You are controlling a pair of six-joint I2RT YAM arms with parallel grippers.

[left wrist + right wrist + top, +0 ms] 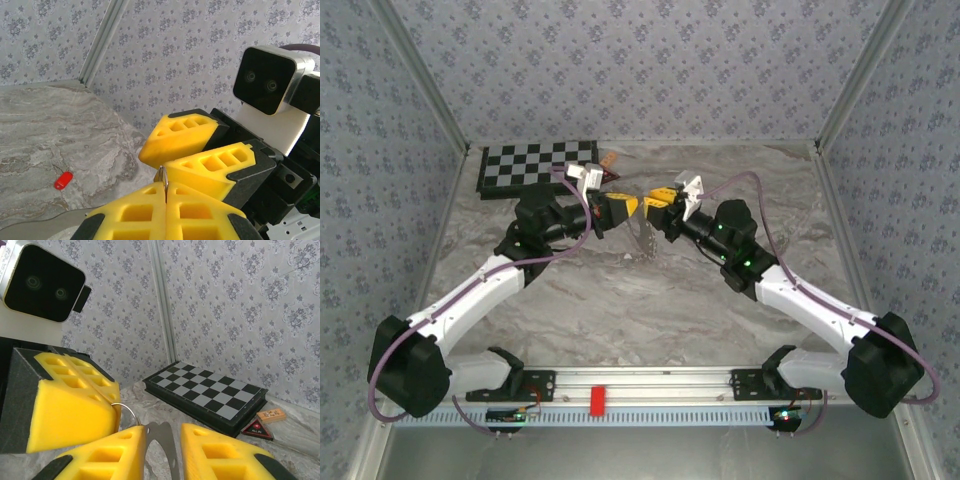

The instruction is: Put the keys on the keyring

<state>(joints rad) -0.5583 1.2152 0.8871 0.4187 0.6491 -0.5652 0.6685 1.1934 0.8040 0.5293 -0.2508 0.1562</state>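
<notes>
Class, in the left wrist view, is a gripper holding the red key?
No, the red key lies loose on the table, away from the left gripper pinching the keyring.

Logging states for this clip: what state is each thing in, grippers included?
Left gripper: shut on the thin silver-grey oval keyring.
Right gripper: open; nothing is between its fingers.
Tiny red-headed key: loose on the marbled table, off the keyring.
Black-and-white chessboard: flat on the table.
</notes>
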